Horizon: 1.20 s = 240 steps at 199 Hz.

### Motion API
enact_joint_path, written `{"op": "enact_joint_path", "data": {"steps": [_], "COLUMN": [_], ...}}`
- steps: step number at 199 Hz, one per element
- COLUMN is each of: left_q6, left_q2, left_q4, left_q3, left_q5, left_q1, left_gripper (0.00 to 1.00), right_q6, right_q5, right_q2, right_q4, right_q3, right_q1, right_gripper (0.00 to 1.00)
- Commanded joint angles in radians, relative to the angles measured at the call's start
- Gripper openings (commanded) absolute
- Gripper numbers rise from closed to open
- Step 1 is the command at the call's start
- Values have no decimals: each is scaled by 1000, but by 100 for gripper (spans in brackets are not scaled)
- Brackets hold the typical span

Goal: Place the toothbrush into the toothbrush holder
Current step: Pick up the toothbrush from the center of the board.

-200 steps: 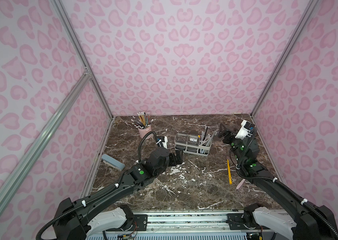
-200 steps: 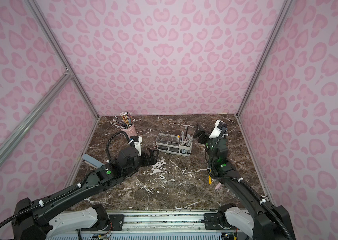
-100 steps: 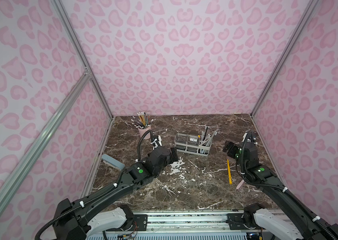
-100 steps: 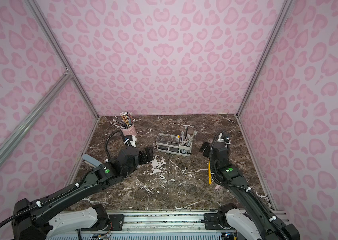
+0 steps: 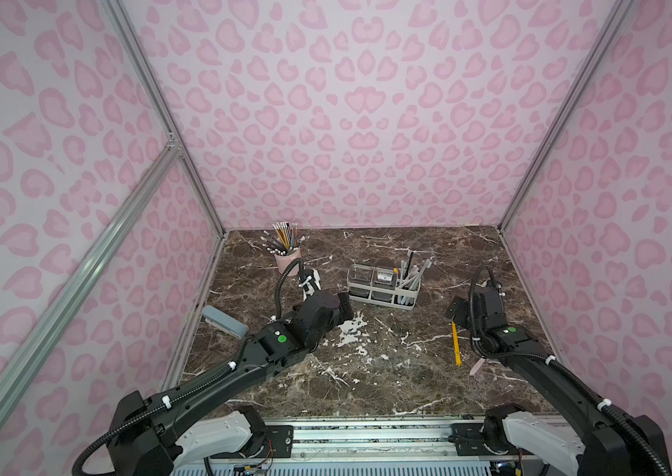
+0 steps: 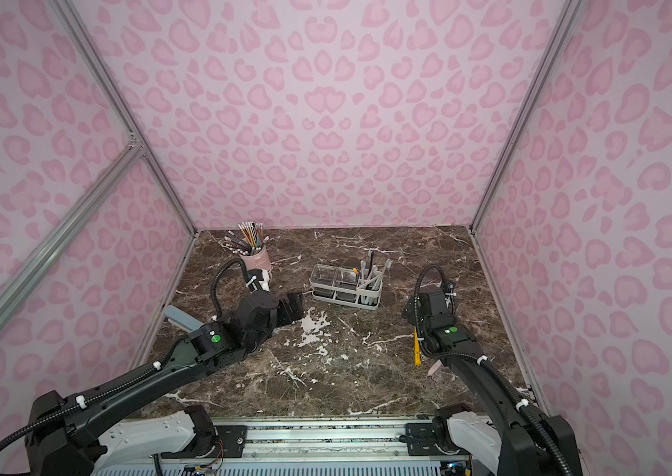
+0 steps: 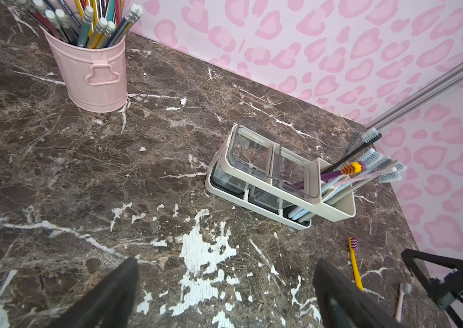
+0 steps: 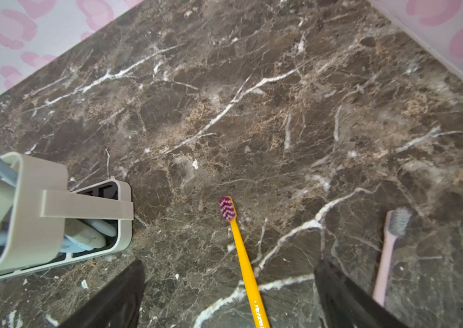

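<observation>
Lines up the right gripper (image 8: 230,262) on the yellow toothbrush (image 8: 238,241) lying flat on the marble table (image 8: 281,113) near the toothbrush holder (image 8: 34,204), jaws spread wide and empty either side of the handle, apparently for a pinch. Holds the left gripper (image 7: 226,261) back, likewise gaping and empty, seemingly to leave room.

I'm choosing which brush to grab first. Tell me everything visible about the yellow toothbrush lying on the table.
The yellow toothbrush has a slim, plastic-looking yellow handle with small white print and an oval head of magenta-and-white zigzag bristles, facing up. It lies flat on the brown marble table, between the toothbrush holder and a pink toothbrush, touching neither. The right gripper is open, its fingers either side of the handle in the wrist view; nothing grips it.
</observation>
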Motion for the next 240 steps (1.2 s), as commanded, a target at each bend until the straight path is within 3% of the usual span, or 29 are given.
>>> {"op": "enact_joint_path", "data": {"steps": [1,70,129,177,197,240], "left_q6": [-12,-27,-40,-42,-44,-47], "left_q2": [6,28,38,58,60,68], "left_q4": [-4,-3,0,-2,-2,-3], "left_q3": [2,-8,-18,-15,-16,-16], "left_q5": [-10,-10,-16,-12,-13,-12], "left_q1": [0,-1,-1,-1,0,-1], "left_gripper": [98,98,98,98,98,98], "right_q6": [-13,-57,-75,-89,-98,-104], "right_q5": [-19,-50,-11,-18,-27,-30], "right_q2": [50,313,422,482,502,540], "right_q4": [-5,-32,-7,26,39,56], "right_q3": [20,139,172,188,194,199], "right_q1": [-4,-4,-4,-24,-34,-44], "right_gripper": [93,81,77,66,55,48]}}
